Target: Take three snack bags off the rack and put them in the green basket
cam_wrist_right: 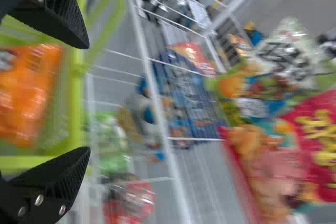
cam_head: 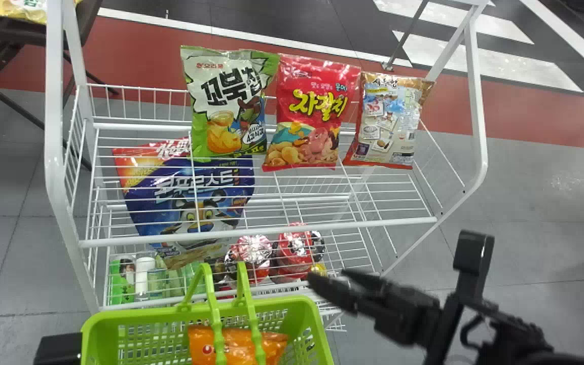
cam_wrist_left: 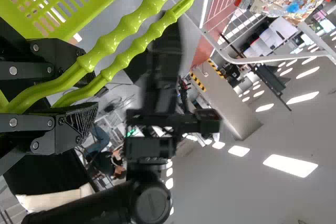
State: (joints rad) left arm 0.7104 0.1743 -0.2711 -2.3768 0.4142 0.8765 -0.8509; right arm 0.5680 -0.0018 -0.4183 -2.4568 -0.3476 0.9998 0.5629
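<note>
One rack [cam_head: 271,231]. On the rack's top shelf, three snack bags: one green bag [cam_head: 203,121], one red bag [cam_head: 317,116], one tan bag [cam_head: 388,121]. On the rack, under that shelf, one blue bag [cam_head: 190,177]. Low on the rack, at least two red packs [cam_head: 294,256] and at least two bottles [cam_head: 143,274], exact counts unclear. In front of the rack, one basket [cam_head: 140,313], with two handles [cam_head: 211,301] and one orange bag [cam_head: 239,347] inside. Behind the rack, to its left, one table [cam_head: 13,31], with at least two bags [cam_head: 23,10] on top.

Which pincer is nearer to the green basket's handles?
Left. The left pincer grips the handles; the right pincer is open in the air to their right, not touching them.
</note>
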